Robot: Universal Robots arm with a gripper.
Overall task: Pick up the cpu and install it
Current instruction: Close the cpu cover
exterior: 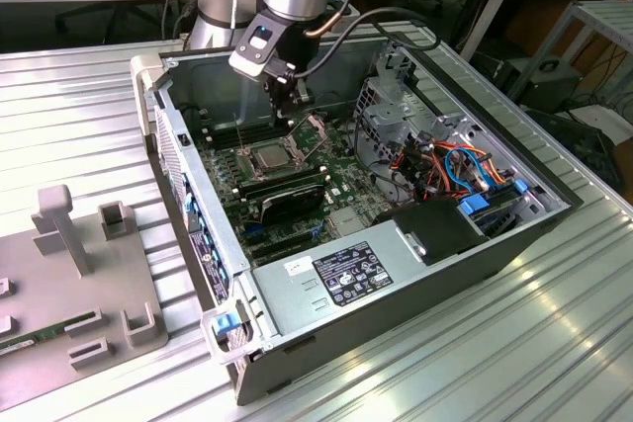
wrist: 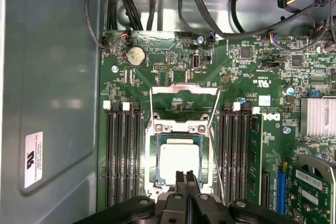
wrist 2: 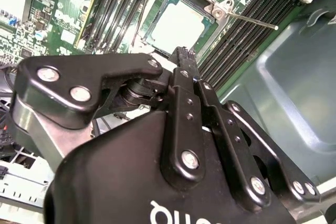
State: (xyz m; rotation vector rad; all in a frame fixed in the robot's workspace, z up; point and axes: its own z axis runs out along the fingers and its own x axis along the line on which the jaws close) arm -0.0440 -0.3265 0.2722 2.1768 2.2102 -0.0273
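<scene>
The cpu (wrist: 178,162) is a small square chip with a silver-grey top. It lies flat in the socket on the green motherboard (wrist: 173,74), also seen in the second wrist view (wrist 2: 181,27) and the exterior view (exterior: 269,157). The socket's metal frame (wrist: 184,103) is flipped open, and its thin lever (wrist 2: 252,20) sticks out to one side. My gripper (wrist: 185,174) hangs a little above the chip's edge, inside the open computer case (exterior: 514,244). Its two black fingers (wrist 2: 181,56) are pressed together with nothing between them.
Black memory slots (wrist: 122,156) flank the socket on both sides. Cables (exterior: 445,170) and a drive cage (exterior: 396,96) crowd the case at the exterior view's right, with the power supply (exterior: 346,274) at the front. A grey fixture (exterior: 89,284) lies on the ribbed table outside.
</scene>
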